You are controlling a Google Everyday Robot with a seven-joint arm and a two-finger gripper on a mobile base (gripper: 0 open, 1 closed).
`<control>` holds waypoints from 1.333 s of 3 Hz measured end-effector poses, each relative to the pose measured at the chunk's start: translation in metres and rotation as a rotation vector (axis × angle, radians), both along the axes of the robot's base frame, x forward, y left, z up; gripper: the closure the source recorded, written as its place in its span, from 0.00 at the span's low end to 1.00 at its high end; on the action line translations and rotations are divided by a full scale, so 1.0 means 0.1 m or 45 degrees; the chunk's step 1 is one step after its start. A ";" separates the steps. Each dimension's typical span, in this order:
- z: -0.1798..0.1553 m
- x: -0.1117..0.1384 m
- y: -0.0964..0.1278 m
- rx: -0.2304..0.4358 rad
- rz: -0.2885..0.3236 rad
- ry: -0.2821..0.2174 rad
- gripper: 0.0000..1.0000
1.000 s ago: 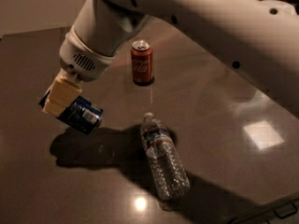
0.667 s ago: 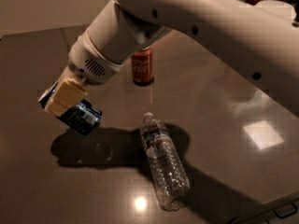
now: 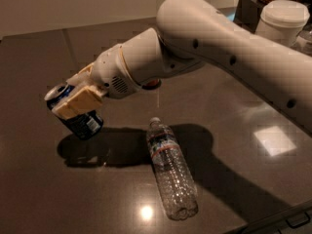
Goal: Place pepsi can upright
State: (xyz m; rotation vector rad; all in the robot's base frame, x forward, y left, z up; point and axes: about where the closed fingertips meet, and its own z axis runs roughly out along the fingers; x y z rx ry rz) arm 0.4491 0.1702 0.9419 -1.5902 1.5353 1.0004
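The pepsi can (image 3: pixel 82 123), dark blue with a silver top and a white label patch, is at the left of the dark table (image 3: pixel 39 189). It leans with its top toward the upper left and its lower end close to the table top. My gripper (image 3: pixel 73 101) is shut on the can, with a tan finger pad (image 3: pixel 80 101) across its upper side. The white arm reaches in from the upper right.
A clear plastic water bottle (image 3: pixel 170 172) lies on its side right of the can, cap pointing away. A red can (image 3: pixel 152 84) is mostly hidden behind the arm. A white lidded cup (image 3: pixel 282 18) and dark items stand at the back right.
The arm has swung lower and now covers the red can. The pepsi can has turned in the gripper from nearly lying toward standing, its top now up and to the left.
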 end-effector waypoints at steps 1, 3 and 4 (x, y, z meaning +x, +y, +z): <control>-0.04 0.06 -0.02 0.116 0.005 0.010 1.00; -0.14 0.14 -0.05 0.281 0.039 -0.003 1.00; -0.20 0.17 -0.07 0.341 0.051 -0.012 0.87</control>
